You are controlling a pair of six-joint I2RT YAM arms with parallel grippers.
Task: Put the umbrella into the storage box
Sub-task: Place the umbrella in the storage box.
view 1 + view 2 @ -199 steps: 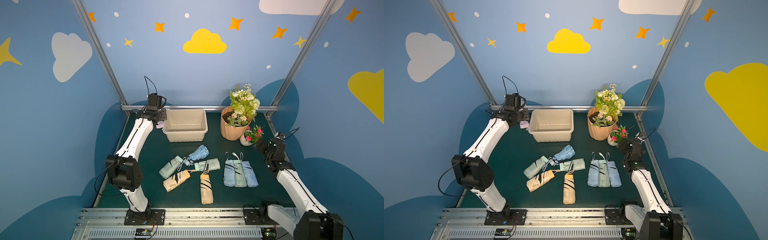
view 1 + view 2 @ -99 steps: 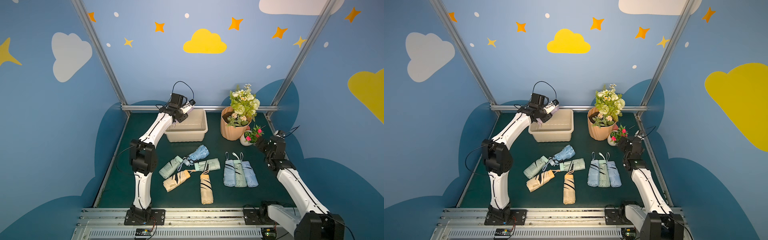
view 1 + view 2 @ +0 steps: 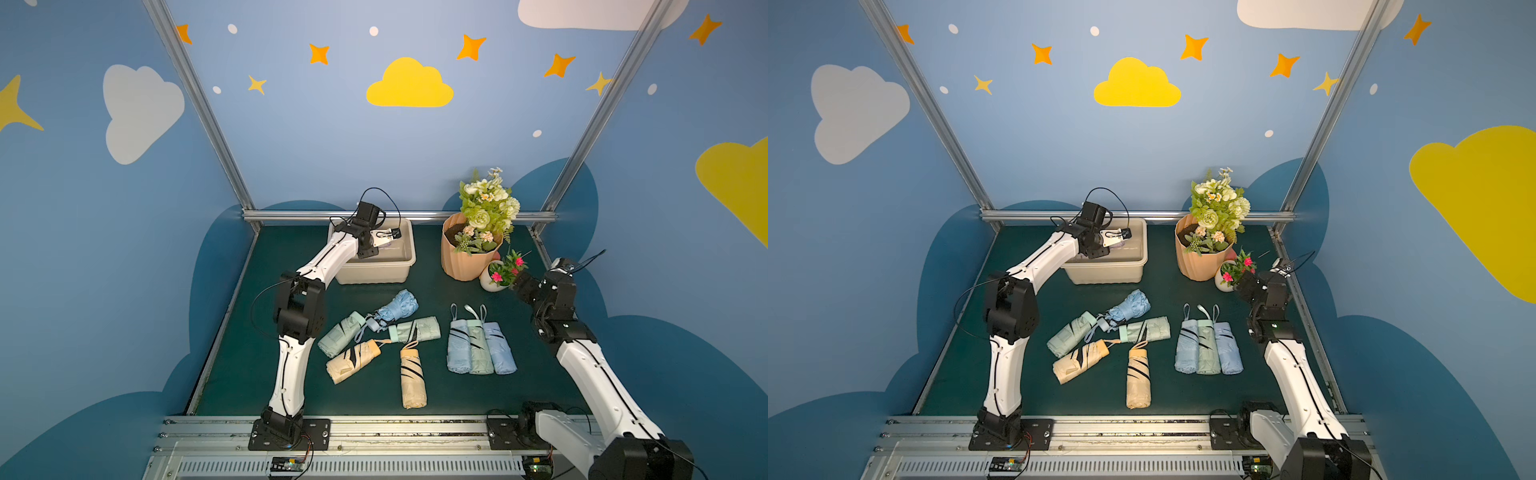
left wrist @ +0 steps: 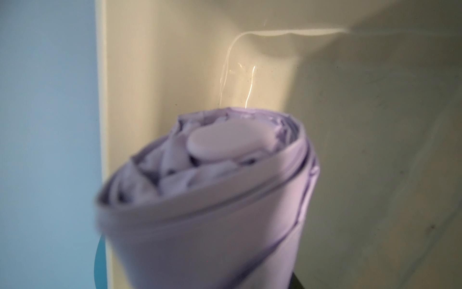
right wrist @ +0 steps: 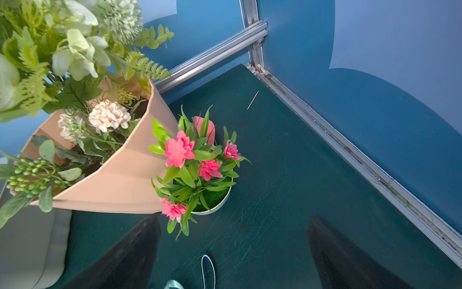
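Now that I've swung over storage box (image 3: 374,274), left claw (image 3: 386,237) clamps lilac umbrella (image 4: 212,200) above its floor; release next.

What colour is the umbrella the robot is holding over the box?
Pale purple; the umbrella shows best in the left wrist view.

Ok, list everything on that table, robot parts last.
box: one, beige, back of table.
lilac umbrella: one, lilac, held over the box.
blue umbrellas: three, pale blue, one mid-table, two in the right-hand row.
green umbrellas: three, mint, two mid-table, one mid-row.
beige umbrellas: two, beige with black stripes, front middle.
big pot: one, peach, back right, white and green flowers.
small pot: one, white, pink flowers, beside big pot.
left claw: one, black and white, shut on lilac umbrella.
right claw: one, black, open, by small pot.
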